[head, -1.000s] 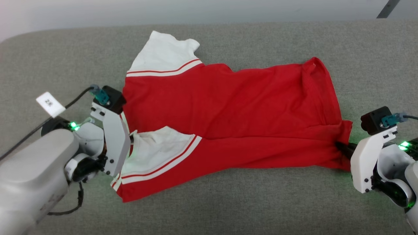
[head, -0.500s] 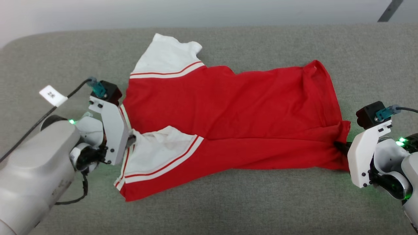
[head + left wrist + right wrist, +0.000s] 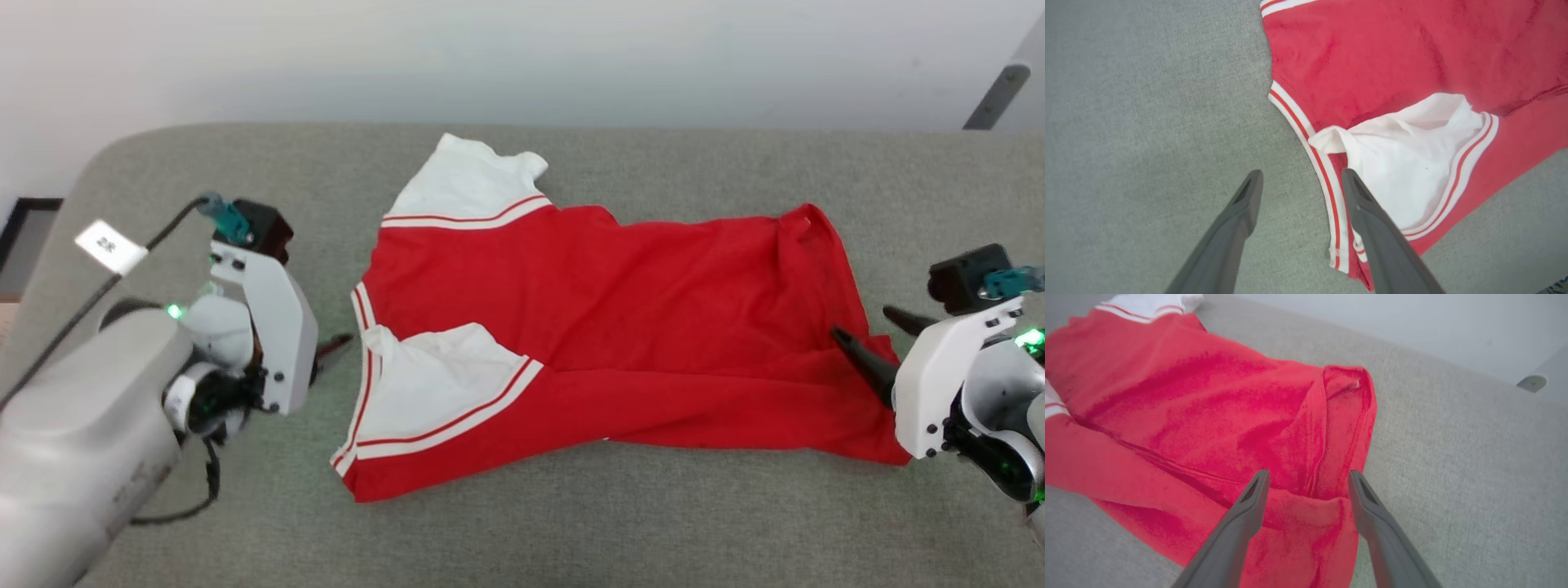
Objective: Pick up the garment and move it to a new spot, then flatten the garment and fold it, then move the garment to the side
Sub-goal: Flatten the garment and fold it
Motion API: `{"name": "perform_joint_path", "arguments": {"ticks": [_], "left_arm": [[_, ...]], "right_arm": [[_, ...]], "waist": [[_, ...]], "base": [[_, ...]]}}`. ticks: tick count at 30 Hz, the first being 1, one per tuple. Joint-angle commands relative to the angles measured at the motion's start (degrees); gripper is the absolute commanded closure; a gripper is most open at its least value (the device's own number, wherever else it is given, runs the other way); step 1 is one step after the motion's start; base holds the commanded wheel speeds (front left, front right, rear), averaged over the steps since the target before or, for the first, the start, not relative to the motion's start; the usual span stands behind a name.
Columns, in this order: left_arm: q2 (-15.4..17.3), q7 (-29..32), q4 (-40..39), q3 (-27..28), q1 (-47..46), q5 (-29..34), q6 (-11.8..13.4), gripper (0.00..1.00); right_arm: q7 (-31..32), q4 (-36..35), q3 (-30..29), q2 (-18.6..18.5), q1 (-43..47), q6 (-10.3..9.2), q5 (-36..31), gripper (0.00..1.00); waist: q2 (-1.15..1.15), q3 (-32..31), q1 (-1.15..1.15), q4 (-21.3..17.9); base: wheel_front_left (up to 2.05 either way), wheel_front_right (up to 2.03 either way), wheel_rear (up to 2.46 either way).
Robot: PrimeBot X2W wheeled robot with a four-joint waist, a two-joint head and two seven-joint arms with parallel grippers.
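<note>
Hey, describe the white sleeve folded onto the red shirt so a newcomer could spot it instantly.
A red shirt lies spread across the grey cushion. At its end nearest the left gripper, a white sleeve lies crumpled on top of the red cloth. The other white sleeve pokes out onto the cushion at the far edge.

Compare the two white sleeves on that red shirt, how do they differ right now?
The far sleeve sticks out past the red body of the garment onto the grey surface; the near sleeve lies folded in over red fabric. The far sleeve looks fairly smooth; the near sleeve is rumpled, with a raised corner. Both are white with red-and-white striped trim.
</note>
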Motion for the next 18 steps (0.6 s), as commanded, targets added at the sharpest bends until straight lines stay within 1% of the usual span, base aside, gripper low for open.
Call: {"name": "perform_joint_path", "arguments": {"ticks": [1,4,5,6,9,14,18], "left_arm": [[0.5,1.6,-1.7,0.1,1.7,-1.4,1.5,0.00],[1.6,4.9,-4.6,0.1,3.1,-3.8,4.2,0.00],[1.9,6.0,-5.5,0.2,3.8,-4.6,5.2,0.00],[2.3,7.7,-6.0,-0.2,4.3,-5.0,6.9,0.00],[2.7,10.5,-8.8,-0.4,5.8,-7.1,9.9,0.00],[4.0,12.9,-12.6,-0.4,8.6,-9.7,13.1,0.00],[4.7,13.9,-13.8,-0.5,9.8,-10.8,14.5,0.00]], "right_arm": [[-2.6,-0.9,-1.4,0.3,1.4,-0.05,-1.3,0.00],[-6.8,-2.7,-3.9,1.2,2.6,-0.04,-3.3,0.00],[-7.9,-2.8,-5.4,1.6,3.3,-0.06,-3.8,0.00],[-8.9,-3.4,-6.1,2.0,4.0,-0.05,-4.6,0.00],[-11.9,-5.4,-9.7,3.7,5.9,-0.05,-7.0,0.00],[-15.3,-9.5,-16.6,7.3,10.1,-0.05,-11.7,0.00],[-14.9,-12.1,-19.9,9.4,13.0,-0.05,-13.7,0.00]], "waist": [[0.00,-1.6,0.00,1.0],[0.00,-2.2,0.00,1.1],[0.00,-2.5,0.00,1.0],[0.00,-2.6,0.00,0.9],[0.00,-3.0,0.00,0.2],[0.00,-3.0,0.00,-1.5],[0.00,-3.0,0.00,-2.6]], "base": [[0.00,0.00,0.00],[0.00,0.00,0.00],[0.00,0.00,0.00],[0.00,0.00,0.00],[0.00,0.00,0.00],[0.00,0.00,0.00],[0.00,0.00,0.00]]}}
